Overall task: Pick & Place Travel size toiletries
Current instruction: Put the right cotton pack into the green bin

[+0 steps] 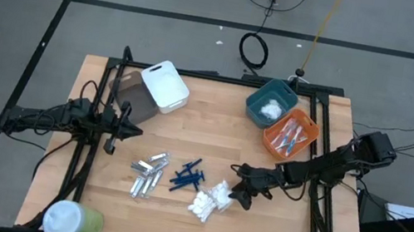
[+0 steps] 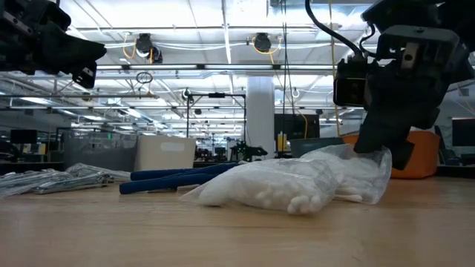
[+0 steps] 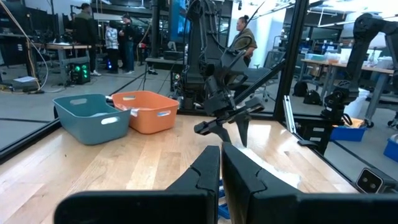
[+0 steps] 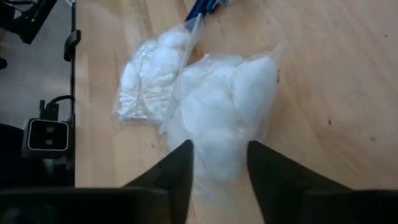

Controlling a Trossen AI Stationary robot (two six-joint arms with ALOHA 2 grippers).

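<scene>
Right gripper stands low over the white packets, its two dark fingers part-way apart with the nearest packet's bulging end between them; whether the pads already press the plastic cannot be told, and nothing is lifted. Judging by that straddle, the packet is being lined up for a pinch across its narrower end. A second packet lies touching the first, on the side away from the gripper, so a clean single pick may be awkward. Beyond the packets lie the dark blue sticks, then the silver tubes. The teal bin and orange bin sit well apart from the packets. The left gripper, closed and empty, waits past the tubes. The nearest packet's contents are white cotton balls; the second packet's cannot be made out.
</scene>
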